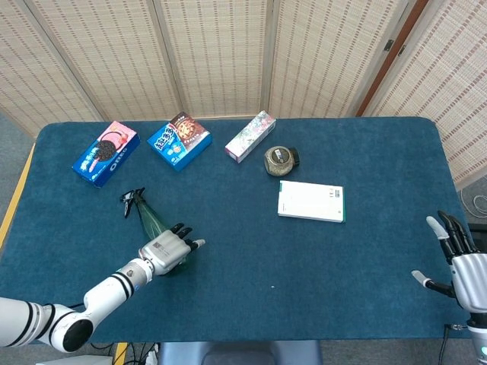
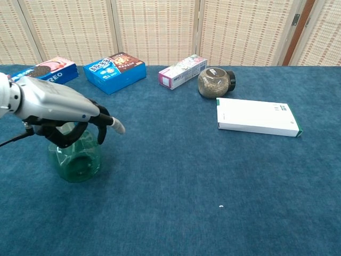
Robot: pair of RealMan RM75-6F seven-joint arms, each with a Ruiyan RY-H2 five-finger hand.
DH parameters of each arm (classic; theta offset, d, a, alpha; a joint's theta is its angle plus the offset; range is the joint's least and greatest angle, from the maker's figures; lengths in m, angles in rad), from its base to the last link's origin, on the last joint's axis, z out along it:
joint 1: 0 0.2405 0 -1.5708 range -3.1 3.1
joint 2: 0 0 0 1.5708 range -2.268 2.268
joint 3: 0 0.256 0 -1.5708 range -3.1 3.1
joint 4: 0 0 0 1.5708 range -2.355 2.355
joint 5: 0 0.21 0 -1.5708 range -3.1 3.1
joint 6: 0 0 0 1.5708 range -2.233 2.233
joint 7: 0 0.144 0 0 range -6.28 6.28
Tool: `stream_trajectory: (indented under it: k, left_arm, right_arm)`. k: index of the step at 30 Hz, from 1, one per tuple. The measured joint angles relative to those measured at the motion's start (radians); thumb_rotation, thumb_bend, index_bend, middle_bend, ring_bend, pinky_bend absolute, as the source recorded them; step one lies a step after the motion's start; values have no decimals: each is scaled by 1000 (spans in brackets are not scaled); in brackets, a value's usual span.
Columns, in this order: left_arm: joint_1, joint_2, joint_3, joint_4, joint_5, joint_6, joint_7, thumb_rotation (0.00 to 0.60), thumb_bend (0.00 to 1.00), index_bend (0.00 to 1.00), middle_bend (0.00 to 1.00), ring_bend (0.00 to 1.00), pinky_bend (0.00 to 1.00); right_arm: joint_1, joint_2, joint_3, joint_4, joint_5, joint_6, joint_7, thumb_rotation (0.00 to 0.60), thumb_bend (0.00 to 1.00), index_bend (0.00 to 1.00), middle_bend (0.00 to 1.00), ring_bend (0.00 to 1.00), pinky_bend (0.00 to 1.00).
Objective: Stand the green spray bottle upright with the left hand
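Note:
The green spray bottle (image 1: 151,219) lies tilted on the blue table, black trigger head (image 1: 131,201) pointing to the far left, round base toward me. In the chest view its green base (image 2: 74,160) faces the camera at the left. My left hand (image 1: 168,249) wraps over the bottle's lower body and grips it, fingers curled around it (image 2: 69,120). My right hand (image 1: 456,255) hangs at the table's right edge, fingers spread, holding nothing; the chest view does not show it.
Along the back stand an Oreo box (image 1: 106,153), a blue snack box (image 1: 179,140) and a pink-white carton (image 1: 249,136). A dark jar (image 1: 280,160) lies beside a white flat box (image 1: 310,201).

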State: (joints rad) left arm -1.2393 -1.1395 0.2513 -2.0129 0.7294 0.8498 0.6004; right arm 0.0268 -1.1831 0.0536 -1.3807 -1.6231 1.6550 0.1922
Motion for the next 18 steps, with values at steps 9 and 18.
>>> stream_trajectory:
  k: [9, 18]
  left_arm:
    - [86, 51, 65, -17, 57, 39, 26, 600, 1000, 22, 279, 0, 0]
    - [177, 90, 116, -47, 134, 111, 92, 600, 1000, 22, 279, 0, 0]
  right_arm:
    - [1, -2, -1, -1, 2, -5, -2, 600, 0, 0, 0, 0, 422]
    - [4, -1, -3, -11, -2, -8, -13, 600, 0, 0, 0, 0, 422]
